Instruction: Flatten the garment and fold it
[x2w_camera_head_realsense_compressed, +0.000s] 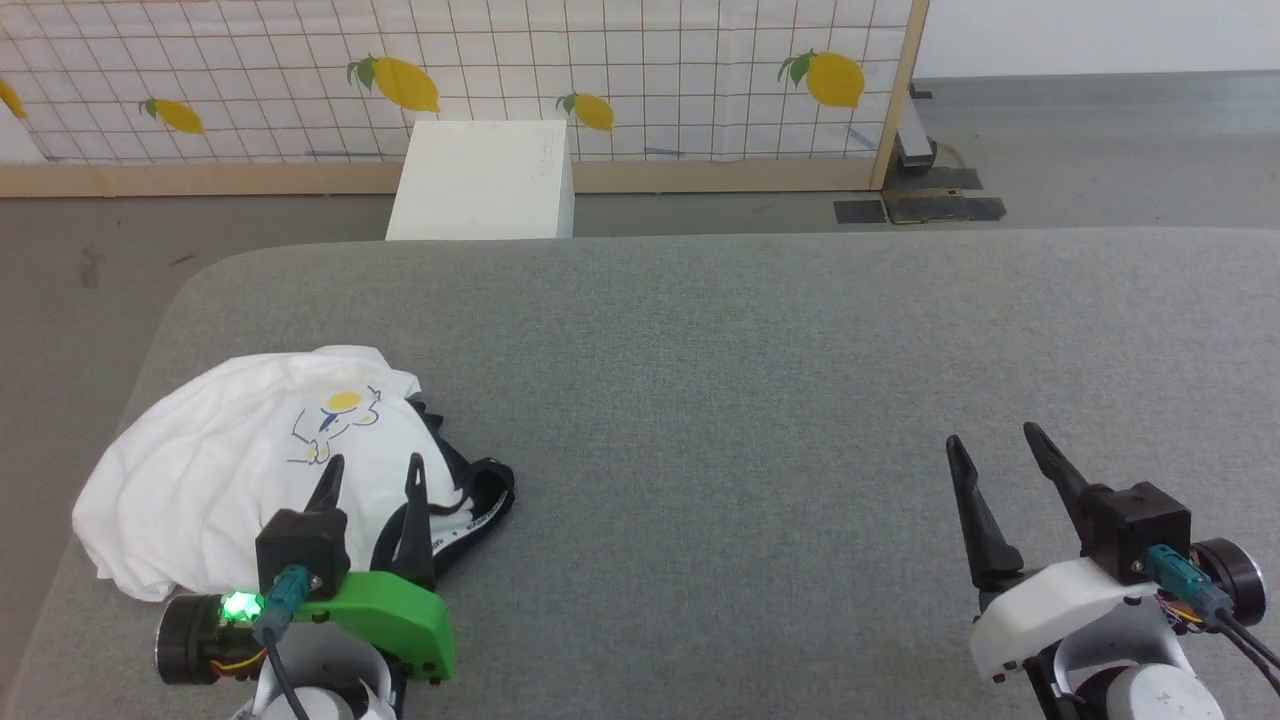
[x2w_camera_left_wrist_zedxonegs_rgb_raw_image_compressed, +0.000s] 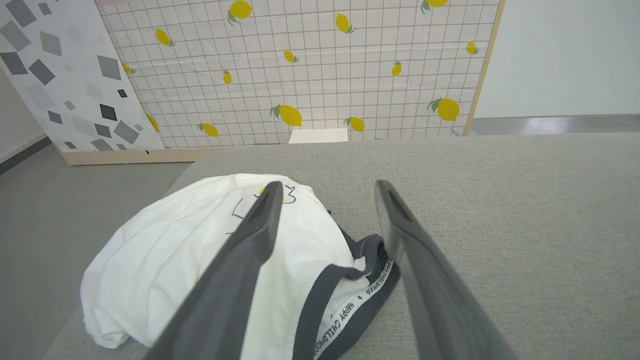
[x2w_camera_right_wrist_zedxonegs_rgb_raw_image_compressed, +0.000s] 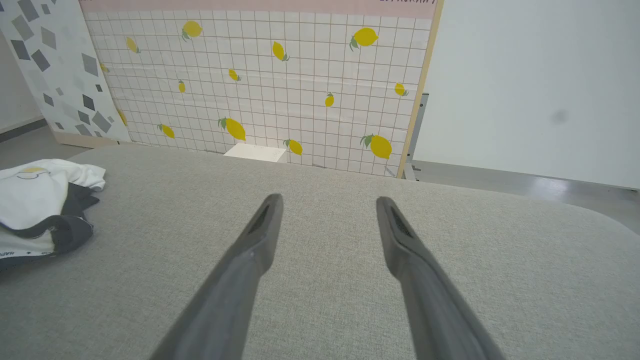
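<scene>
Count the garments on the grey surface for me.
1. The garment lies crumpled at the left end of the grey surface, right by the left claw. Anything beneath its folds would be hidden.

A grey, fabric-covered bench (x2w_camera_head_realsense_compressed: 760, 400) with rounded corners carries a white shirt (x2w_camera_head_realsense_compressed: 200, 470), bunched in a rumpled heap close to the left edge. A small yellow-and-blue cartoon print (x2w_camera_head_realsense_compressed: 335, 420) faces up on top of the heap. Black trim (x2w_camera_head_realsense_compressed: 480, 505) lettered "HAPPY CHILDHOOD" spills from the heap's right side onto the grey weave.
</scene>
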